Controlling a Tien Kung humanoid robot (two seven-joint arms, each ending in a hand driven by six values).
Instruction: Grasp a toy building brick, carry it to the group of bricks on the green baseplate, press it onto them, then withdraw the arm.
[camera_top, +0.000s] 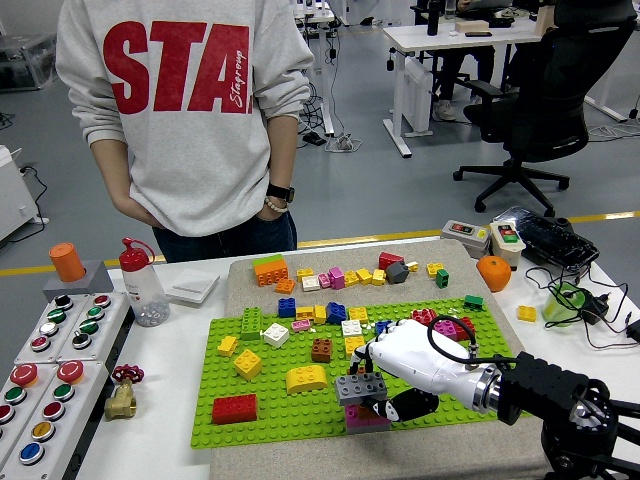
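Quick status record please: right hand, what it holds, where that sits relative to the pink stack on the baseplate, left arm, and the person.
right hand: over the front of the green baseplate, shut on the grey brick
grey brick: directly above the pink brick stack; whether it is seated cannot be told
left arm: not in view
person: standing at the far side, hands off the table
loose bricks: many scattered across the baseplate and the beige mat behind it
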